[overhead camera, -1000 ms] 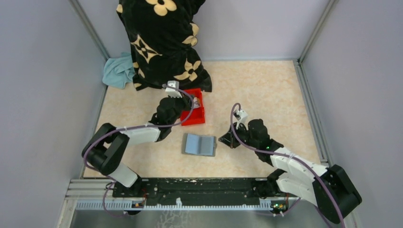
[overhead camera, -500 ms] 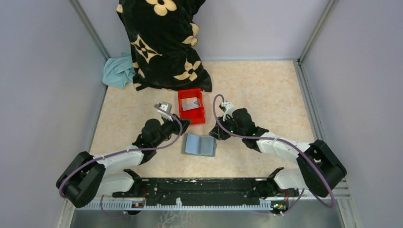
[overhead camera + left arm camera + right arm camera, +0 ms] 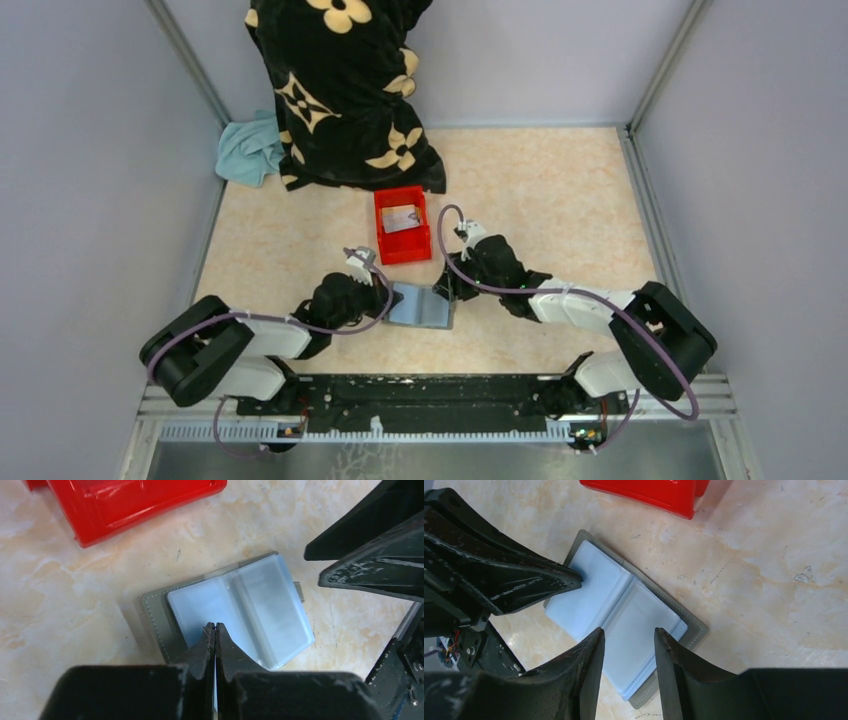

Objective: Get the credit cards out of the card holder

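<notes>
Holder (image 3: 422,306) lies open flat on the table (image 3: 560,190), pockets up, just on the near side of the red bin (image 3: 385,246) and between the two grippers. Left gripper (image 3: 215,629) is fully closed, tips together on the left page, nothing visibly pinched between them. Right gripper (image 3: 629,635) is partly open over the right page, holding nothing — one silver-grey card (image 3: 403,218) sits in the bin.

One card holder (image 3: 422,306) is counted between both sets of jaws. One red bin (image 3: 405,252) is counted just beyond them, with one silver-grey card (image 3: 402,218) seen inside. Well beyond, one black flowered cloth (image 3: 340,90) and one pale blue cloth (image 3: 248,150) are counted.
</notes>
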Controlling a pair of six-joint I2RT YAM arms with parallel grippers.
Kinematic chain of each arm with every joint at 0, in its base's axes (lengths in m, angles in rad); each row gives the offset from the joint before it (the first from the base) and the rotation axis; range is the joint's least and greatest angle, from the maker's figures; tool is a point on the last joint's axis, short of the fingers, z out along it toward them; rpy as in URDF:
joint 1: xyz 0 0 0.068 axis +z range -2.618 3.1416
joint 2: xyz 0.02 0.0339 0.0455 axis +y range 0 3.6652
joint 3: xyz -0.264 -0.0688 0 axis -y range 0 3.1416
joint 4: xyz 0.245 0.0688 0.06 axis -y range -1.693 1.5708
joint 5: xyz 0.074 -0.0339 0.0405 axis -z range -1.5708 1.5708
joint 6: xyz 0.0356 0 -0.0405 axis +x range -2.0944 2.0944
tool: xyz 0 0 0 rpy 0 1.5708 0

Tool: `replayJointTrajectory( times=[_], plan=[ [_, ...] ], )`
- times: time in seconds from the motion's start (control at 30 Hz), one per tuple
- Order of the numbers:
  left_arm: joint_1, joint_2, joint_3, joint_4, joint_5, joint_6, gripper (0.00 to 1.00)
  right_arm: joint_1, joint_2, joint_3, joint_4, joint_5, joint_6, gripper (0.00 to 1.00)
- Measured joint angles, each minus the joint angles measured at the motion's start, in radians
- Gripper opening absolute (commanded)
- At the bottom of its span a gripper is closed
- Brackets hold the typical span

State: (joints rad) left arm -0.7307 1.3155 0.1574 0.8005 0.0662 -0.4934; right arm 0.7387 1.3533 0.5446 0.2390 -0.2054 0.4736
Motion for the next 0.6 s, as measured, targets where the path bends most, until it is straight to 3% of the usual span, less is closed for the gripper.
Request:
replayJointTrajectory(
  times=[0.23, 0.6],
  plan=[
    [0.000, 0.137, 0.010, 0.076, 0.006, -0.015, 0.00, 0.033, 0.011, -0.043, 0.032, 0.024, 0.034, 0.41],
    [0.000, 0.157, 0.001, 0.116, 0.007, -0.035, 0.00, 0.033, 0.011, -0.147, 0.111, 0.039, 0.072, 0.40]
  ],
)
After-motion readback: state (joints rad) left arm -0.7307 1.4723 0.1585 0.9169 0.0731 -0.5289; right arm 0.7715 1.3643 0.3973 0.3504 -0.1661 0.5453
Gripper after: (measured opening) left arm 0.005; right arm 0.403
